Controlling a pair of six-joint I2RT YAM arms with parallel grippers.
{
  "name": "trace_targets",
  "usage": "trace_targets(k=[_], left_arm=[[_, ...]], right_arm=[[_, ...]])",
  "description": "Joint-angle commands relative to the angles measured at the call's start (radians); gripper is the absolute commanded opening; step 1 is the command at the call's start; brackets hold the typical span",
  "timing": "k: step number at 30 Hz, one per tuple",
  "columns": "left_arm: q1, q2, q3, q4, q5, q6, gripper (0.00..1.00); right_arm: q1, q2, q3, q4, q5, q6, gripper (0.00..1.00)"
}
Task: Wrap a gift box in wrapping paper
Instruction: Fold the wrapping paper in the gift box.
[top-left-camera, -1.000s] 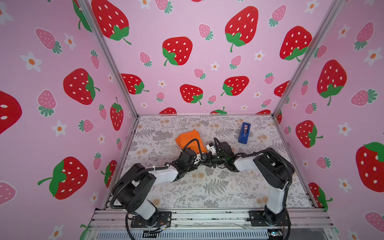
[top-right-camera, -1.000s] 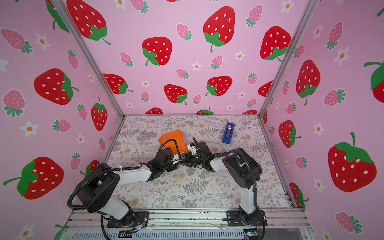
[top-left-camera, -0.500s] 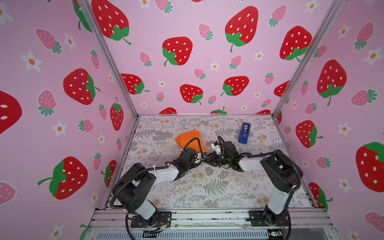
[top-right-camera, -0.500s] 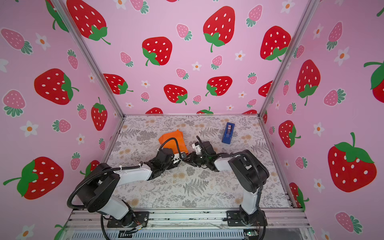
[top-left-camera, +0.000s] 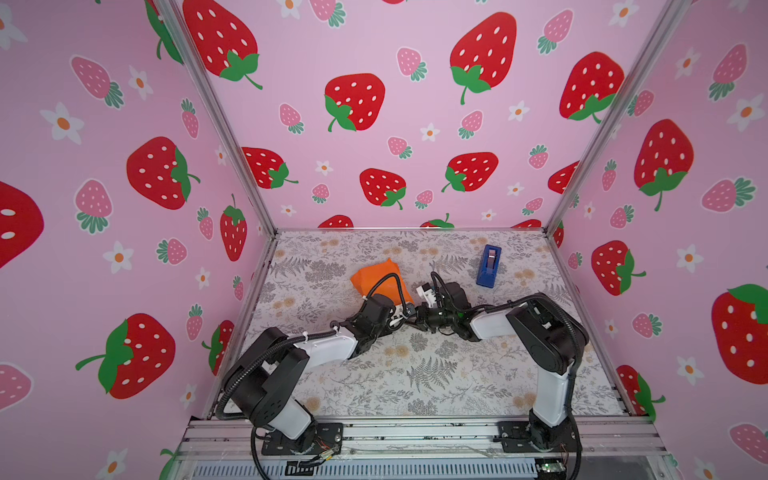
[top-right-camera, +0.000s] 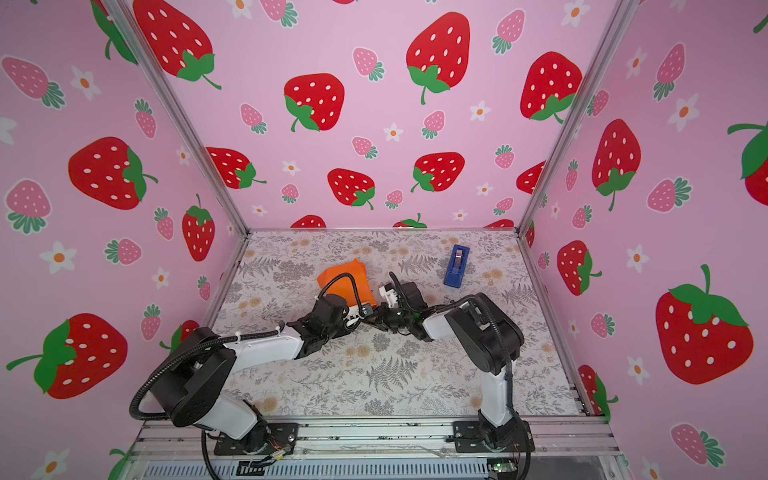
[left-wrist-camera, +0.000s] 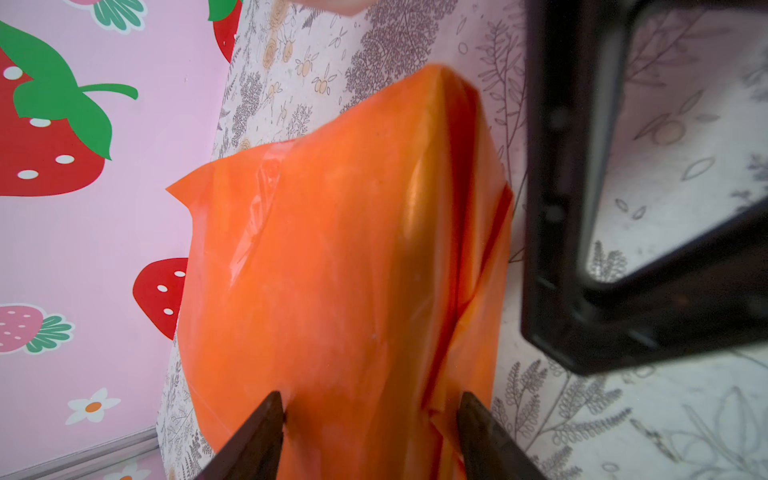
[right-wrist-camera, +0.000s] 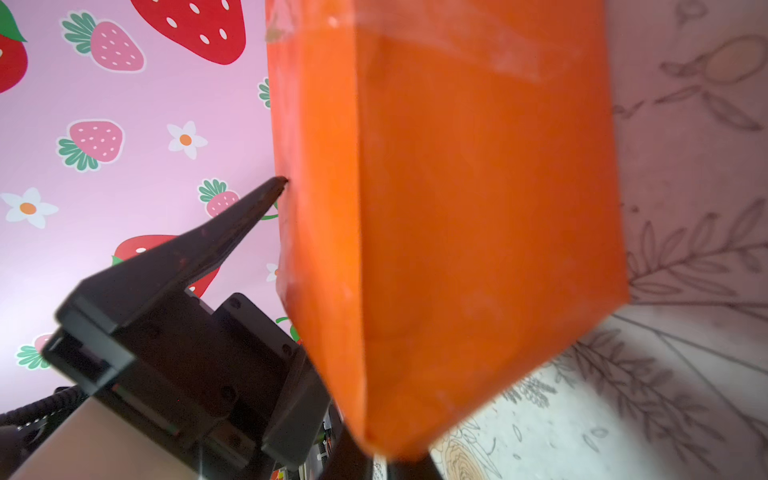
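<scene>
Orange wrapping paper (top-left-camera: 374, 276), one parcel hiding the gift box, sits on the table (top-left-camera: 415, 374), unmoved; one tape dispenser (top-left-camera: 489, 266) well apart. My left gripper (left-wrist-camera: 372, 409) straddles it, right gripper (top-left-camera: 417, 318) beside; clamped or not, I cannot tell.

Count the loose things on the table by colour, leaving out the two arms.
Orange: 1, the wrapping paper, folded into a parcel
Blue: 1, the tape dispenser
Total: 2
No gift box is visible to count.
</scene>
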Motion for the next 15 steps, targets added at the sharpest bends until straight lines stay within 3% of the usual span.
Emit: trace_targets(k=[1, 8, 15], left_arm=[[0.001, -0.019, 0.024, -0.062, 0.034, -0.007, 0.66], [0.008, -0.014, 0.03, -0.064, 0.053, -0.012, 0.65], [0.016, -0.002, 0.03, -0.068, 0.078, -0.025, 0.65]], right_arm=[[-0.057, -0.079, -0.022, -0.039, 0.038, -0.046, 0.1], [-0.245, -0.222, -0.046, -0.189, 0.024, -0.168, 0.1], [-0.451, -0.251, 0.018, -0.337, 0.015, -0.275, 0.13]])
